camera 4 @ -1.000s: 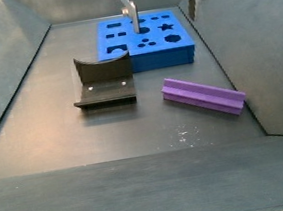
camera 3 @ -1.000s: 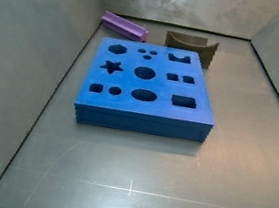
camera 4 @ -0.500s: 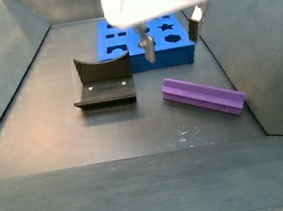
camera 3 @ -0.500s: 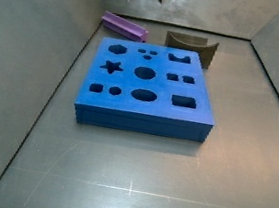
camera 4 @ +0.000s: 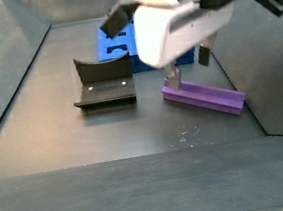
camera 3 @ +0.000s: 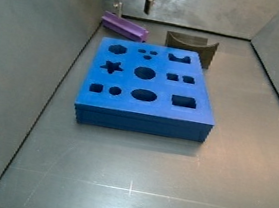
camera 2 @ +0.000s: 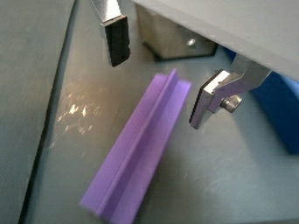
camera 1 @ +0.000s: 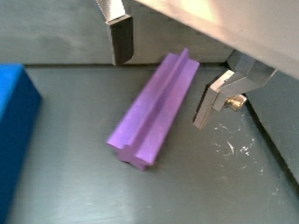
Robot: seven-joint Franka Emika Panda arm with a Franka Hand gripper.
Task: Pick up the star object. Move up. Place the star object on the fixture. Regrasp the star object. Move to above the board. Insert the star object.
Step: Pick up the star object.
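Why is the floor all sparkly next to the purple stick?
That is glare: in both wrist views light bounces off scratches on the floor beside the star object. The open gripper hangs above it. In a side view the gripper's white body looks blurred.

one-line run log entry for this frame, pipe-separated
phase: pre-grasp | gripper: open, above star object | star object: flat on floor, not held | fixture: empty | board: star hole unfilled
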